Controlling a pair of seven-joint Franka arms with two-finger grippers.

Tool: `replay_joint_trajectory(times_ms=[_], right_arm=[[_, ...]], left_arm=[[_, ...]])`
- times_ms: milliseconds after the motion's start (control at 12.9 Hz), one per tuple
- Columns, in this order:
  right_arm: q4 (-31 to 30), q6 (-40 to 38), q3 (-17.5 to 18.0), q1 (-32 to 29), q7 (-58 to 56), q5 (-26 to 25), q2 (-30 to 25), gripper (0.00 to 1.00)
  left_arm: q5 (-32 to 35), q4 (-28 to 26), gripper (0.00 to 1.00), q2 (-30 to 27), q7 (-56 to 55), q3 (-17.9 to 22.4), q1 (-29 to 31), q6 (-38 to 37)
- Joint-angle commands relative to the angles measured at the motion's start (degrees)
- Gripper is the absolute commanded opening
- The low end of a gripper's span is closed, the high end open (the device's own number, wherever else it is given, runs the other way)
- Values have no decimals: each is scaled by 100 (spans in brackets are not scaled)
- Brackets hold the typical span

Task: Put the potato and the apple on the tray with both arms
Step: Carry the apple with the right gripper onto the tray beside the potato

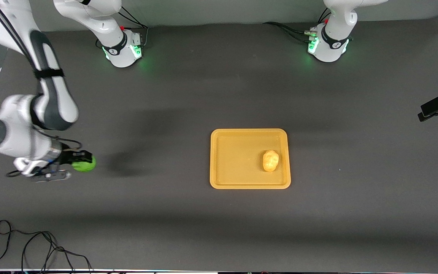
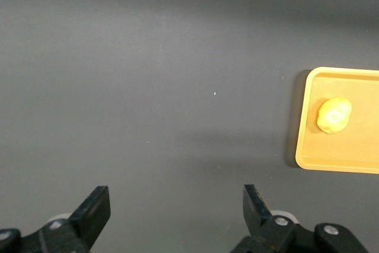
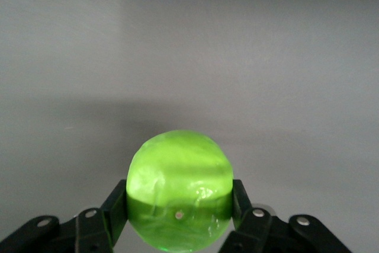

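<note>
The right gripper (image 3: 179,217) is clamped on the apple (image 1: 84,163) over the worktop (image 1: 165,95) toward the right arm's end. The potato (image 1: 270,160) lies in the tray (image 1: 222,167), toward the left arm's end. The left gripper (image 2: 176,213) hangs wide open and empty above bare worktop beside the tray.
</note>
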Motion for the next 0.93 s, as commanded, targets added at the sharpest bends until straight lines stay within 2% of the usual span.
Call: replay_joint_trajectory(times_ms=[0,232,541,850], right_arm=[[1161,-660,-20,661,852,-24,334,39],[1828,-775,-20,1635,2301,-42,675,39],[3296,-783,-20,2981,4928,-51,2098,39],[4456,-696,-11,3843,6697,-42,3258,39]], left_arm=[[13,100,100,-26,-125,-1,-43,-155],[57,92,100,0,-387,-1,-210,-102],[101,100,100,18,-406,-1,-210,-84],[110,109,100,18,-406,-1,-210,-84]])
